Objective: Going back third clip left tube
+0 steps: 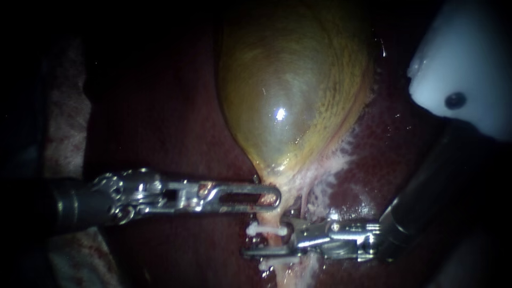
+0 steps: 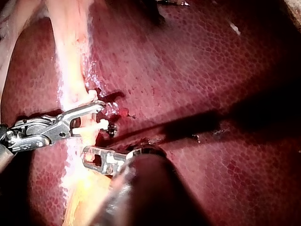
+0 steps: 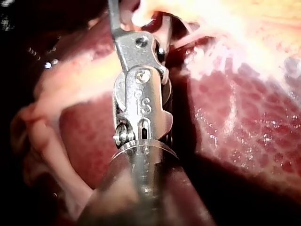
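**A:** So, what do the two instruments hold?

**B:** The left instrument (image 1: 269, 196), a dark shaft ending in silver slotted jaws, has those jaws closed on the pale neck at the narrow end of the glossy yellow-green gallbladder (image 1: 288, 90).

**A:** And the other one?

**B:** The right instrument (image 1: 269, 241), silver with two thin jaws, shows a clear gap between them and grips nothing. The thin pale tube (image 1: 273, 218) runs through that gap, just past the left instrument's tip.

**A:** Where is the clip?

**B:** A small white plastic clip (image 1: 265, 229) crosses the tube. It sits right beside the right instrument's jaw that is nearer the left instrument. A second white clip (image 1: 265, 263) sits just outside its other jaw. Dark red liver (image 1: 394, 149) lies beneath both instruments.
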`<state>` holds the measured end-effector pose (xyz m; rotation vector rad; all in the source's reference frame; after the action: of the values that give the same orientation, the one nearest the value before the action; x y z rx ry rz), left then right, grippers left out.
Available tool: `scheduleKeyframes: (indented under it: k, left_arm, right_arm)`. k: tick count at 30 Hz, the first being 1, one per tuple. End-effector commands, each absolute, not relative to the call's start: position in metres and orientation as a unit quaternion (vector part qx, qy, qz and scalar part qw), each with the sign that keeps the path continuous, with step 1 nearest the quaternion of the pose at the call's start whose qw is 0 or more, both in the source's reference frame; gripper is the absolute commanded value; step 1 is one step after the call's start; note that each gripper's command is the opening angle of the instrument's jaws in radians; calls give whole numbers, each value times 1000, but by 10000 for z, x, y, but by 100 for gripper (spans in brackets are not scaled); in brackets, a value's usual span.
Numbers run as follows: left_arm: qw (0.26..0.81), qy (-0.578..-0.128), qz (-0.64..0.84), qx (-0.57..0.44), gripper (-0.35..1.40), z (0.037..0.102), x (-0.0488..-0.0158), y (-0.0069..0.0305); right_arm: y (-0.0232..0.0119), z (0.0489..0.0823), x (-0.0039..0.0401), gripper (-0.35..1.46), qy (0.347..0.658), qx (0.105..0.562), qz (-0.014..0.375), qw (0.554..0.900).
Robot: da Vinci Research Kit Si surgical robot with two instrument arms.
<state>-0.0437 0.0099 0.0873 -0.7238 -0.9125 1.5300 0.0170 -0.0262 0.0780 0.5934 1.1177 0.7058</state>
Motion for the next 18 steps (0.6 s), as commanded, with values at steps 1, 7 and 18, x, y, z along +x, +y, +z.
scheduleKeyframes:
  k: [1, 7, 18]
  left_arm:
    - [572, -389, 653, -309, -35, 873, -437, 99]
    - [572, -389, 653, -309, -35, 873, -437, 99]
    - [572, -389, 653, -309, -35, 873, -437, 99]
  right_arm:
    - [-262, 780, 168, 60, 512, 272, 323, 748]
    - [-264, 778, 157, 59, 510, 274, 320, 750]
    - [-263, 766, 136, 58, 509, 275, 319, 751]
